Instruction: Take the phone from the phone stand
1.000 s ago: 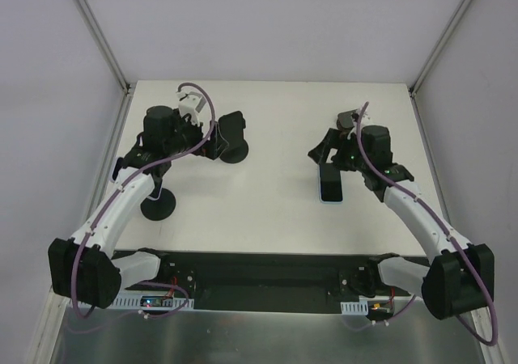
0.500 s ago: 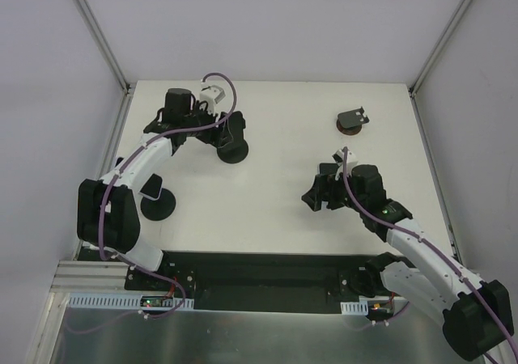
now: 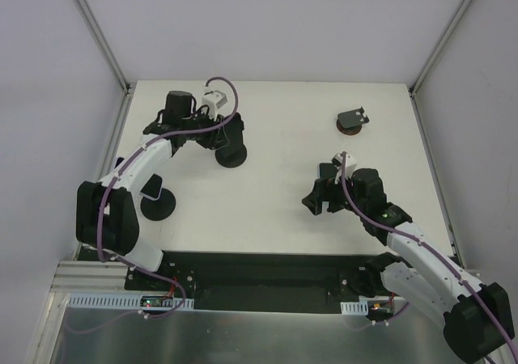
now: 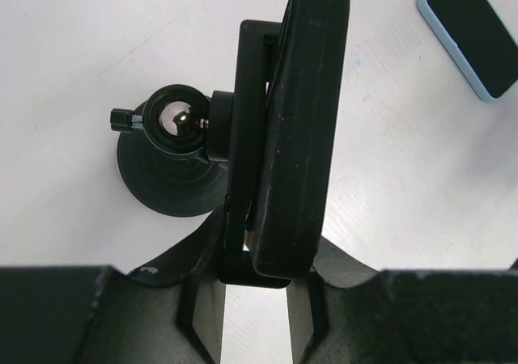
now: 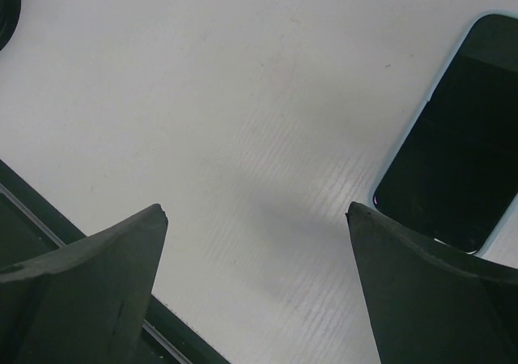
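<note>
**Top external view.** On the white tabletop [image 3: 283, 113], the left hand [image 3: 218, 137] reaches the far-left phone stand [image 3: 231, 158], which carries the black phone [image 3: 235, 129] upright in its cradle. The right hand [image 3: 320, 198] hovers low at the near right. A second stand [image 3: 158, 206] is at the near left and a small empty holder [image 3: 351, 121] at the far right.

**Left wrist view.** The phone is seen edge-on, clamped in the cradle above the stand's ball joint [image 4: 174, 120]. The left hand is nearly closed, with its fingers [image 4: 206, 315] pressed against the lower end of the phone and the cradle lip. The phone is judged rigid and fairly light, with a breakable screen. Its matte case should give good friction. The best hold is across front and back at an end clear of the cradle, so the phone can be drawn out along the cradle rather than pried. No brand or writing can be read.

**Right wrist view.** The right hand is spread wide and holds nothing. A blue-edged phone [image 5: 453, 137] lies flat just beside its right finger.
</note>
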Robot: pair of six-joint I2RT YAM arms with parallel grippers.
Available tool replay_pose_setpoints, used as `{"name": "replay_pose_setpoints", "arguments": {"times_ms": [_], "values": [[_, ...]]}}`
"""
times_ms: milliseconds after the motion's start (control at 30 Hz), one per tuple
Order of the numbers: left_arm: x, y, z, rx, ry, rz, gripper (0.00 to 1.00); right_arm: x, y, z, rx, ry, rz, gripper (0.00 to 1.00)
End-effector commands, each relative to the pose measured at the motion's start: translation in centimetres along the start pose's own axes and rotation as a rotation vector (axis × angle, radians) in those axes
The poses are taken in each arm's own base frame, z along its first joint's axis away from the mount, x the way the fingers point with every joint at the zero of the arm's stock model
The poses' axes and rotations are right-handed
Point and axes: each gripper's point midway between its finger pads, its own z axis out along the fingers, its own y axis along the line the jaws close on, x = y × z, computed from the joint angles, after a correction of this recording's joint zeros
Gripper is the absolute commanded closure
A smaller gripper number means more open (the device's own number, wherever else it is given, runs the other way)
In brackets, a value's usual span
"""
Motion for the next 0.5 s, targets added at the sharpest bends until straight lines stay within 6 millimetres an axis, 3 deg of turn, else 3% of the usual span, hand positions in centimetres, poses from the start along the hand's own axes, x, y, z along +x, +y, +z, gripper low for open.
{"name": "replay_pose_setpoints", "arguments": {"times_ms": [0, 200, 333, 467], "values": [[-2.0, -3.7, -2.7, 0.019, -0.079, 0.044, 0.88, -1.7, 1.9, 0.2, -0.099, -0.07, -0.054, 0.04], [-0.1, -6.6, -2.9, -0.041, -0.062, 0.044, 0.94, -3.6, 4.1, 0.0, -0.16, -0.102, -0.084, 0.04], [1.6, -8.7, -2.4, -0.056, -0.037, -0.005, 0.96, -5.9, 5.8, 0.0, -0.18, -0.14, -0.12, 0.04], [1.9, -9.5, -2.7, -0.125, -0.061, -0.054, 0.98, -7.3, 7.3, 0.4, -0.177, -0.158, -0.164, 0.04]]}}
